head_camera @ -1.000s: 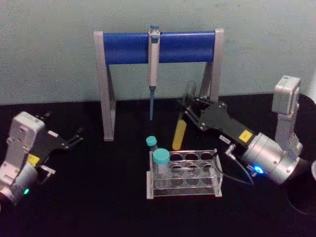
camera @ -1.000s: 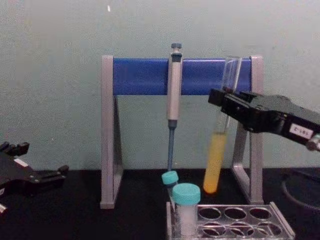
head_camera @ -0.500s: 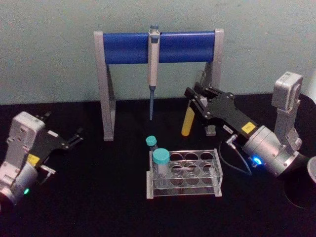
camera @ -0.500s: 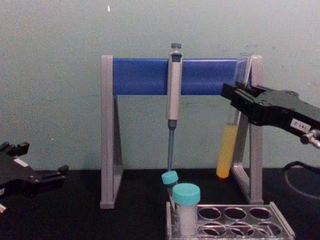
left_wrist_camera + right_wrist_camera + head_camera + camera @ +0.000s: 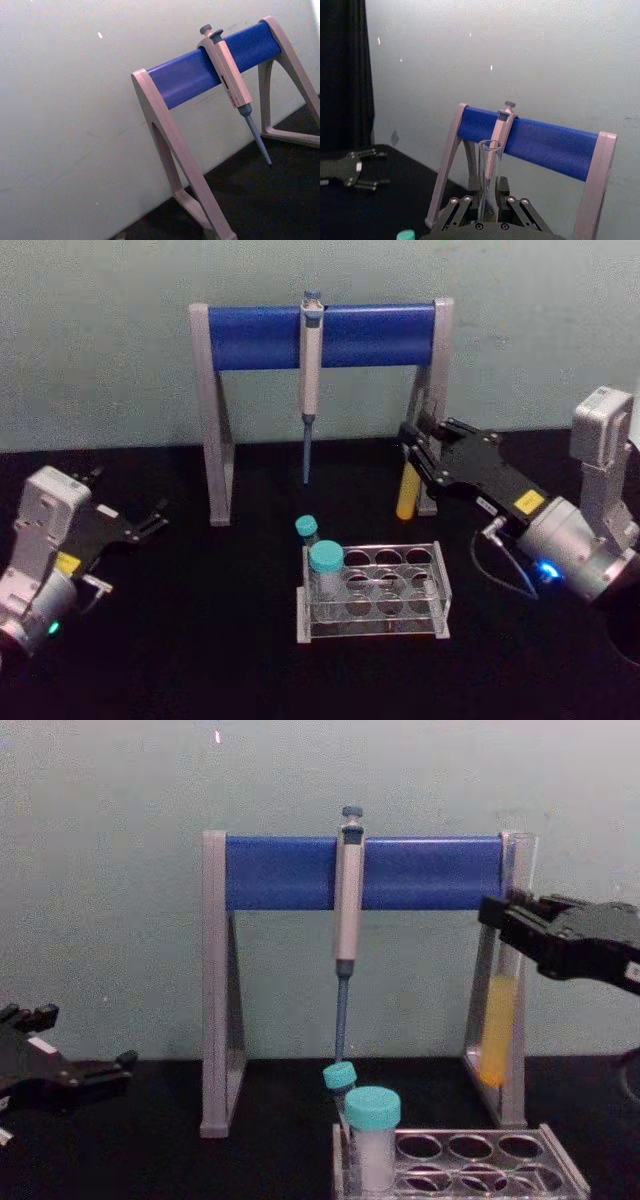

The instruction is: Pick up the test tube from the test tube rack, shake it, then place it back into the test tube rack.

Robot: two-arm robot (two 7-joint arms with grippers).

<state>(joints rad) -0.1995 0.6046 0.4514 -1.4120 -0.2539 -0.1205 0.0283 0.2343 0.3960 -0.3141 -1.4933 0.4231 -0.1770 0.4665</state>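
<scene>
tube [image 5: 407,496] upright, clamped in right gripper [image 5: 412,452] – held before stand's [image 5: 255,337] right leg, beyond rack [image 5: 372,632], clear of it; left gripper [image 5: 128,494] parked at left, jaws apart

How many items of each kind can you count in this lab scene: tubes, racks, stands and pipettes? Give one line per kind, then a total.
tubes: 3 (test tube held in the right tool, large teal-capped tube, small teal-capped tube)
test tube rack: 1
pipette stand: 1
pipette: 1
Total: 6
</scene>
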